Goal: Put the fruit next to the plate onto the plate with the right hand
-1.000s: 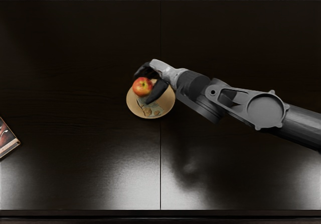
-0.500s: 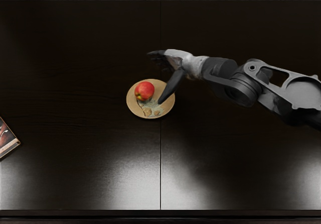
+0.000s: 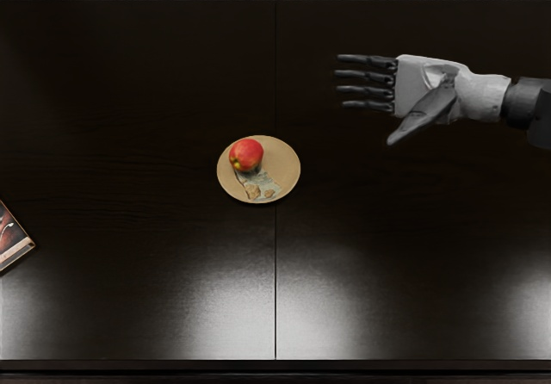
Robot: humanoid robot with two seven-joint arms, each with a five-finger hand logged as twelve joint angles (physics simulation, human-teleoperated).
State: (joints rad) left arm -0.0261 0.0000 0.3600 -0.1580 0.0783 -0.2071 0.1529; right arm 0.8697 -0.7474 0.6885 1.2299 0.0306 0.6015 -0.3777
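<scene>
Black glossy table (image 3: 138, 74), seamed midway, carries the plate (image 3: 282, 176) with fruit (image 3: 246, 154).

A glossy round red apple (image 3: 246, 155) with a yellowish patch on its left side sits a little left of and above the frame's centre. It rests on the upper left part of a shallow round tan plate (image 3: 287, 167), inside the rim and close to that edge. The plate lies flat, and a mottled grey-green and brown pattern shows on its lower middle, just below the apple.
</scene>
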